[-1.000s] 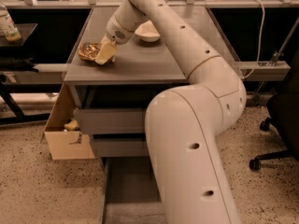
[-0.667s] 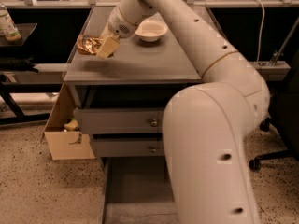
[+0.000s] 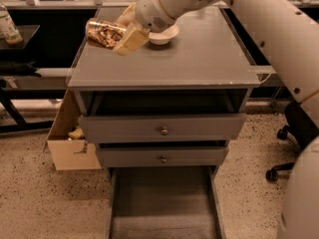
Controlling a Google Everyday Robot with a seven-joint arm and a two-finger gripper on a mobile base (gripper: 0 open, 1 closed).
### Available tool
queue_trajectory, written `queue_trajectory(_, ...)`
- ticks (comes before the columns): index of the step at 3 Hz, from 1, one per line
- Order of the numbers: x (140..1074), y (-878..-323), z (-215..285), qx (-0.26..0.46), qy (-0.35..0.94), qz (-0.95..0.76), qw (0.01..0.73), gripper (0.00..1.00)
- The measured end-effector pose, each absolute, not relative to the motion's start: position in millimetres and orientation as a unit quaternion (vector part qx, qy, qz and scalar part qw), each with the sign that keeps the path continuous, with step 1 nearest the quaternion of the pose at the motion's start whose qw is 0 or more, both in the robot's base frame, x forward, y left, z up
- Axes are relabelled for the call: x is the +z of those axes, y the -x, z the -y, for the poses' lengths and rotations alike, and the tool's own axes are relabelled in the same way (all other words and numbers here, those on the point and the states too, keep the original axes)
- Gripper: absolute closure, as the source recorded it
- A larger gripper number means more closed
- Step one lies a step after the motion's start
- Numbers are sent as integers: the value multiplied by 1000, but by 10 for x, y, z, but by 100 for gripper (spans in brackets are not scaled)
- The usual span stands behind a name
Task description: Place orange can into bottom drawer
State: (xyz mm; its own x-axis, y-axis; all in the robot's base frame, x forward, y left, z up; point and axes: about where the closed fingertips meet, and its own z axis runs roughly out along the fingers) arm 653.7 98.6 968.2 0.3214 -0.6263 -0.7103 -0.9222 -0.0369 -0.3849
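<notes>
The orange can has an orange-brown and cream print and shiny ends. It lies sideways in my gripper, held in the air above the left rear part of the grey cabinet top. The gripper is shut on the can, its cream fingers clamped round it. The bottom drawer is pulled out at the foot of the cabinet, a long grey tray with a bare floor, well below the can.
A cream bowl sits on the cabinet top just right of the gripper. Two upper drawers with round knobs are slightly open. A cardboard box stands left of the cabinet. A bottle is far left. An office chair base is right.
The gripper has lifted the can off the cabinet top and carried it up and forward. The arm has swung clear of the drawers, so the open bottom drawer now shows.
</notes>
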Motion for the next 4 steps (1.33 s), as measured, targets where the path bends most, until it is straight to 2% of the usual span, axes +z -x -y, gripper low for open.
queue_trajectory(2,9633,-6502,-972,179,699,-555,413,100)
queue_trajectory(4,8768,-5487,-1066,199,740,-543,343,100)
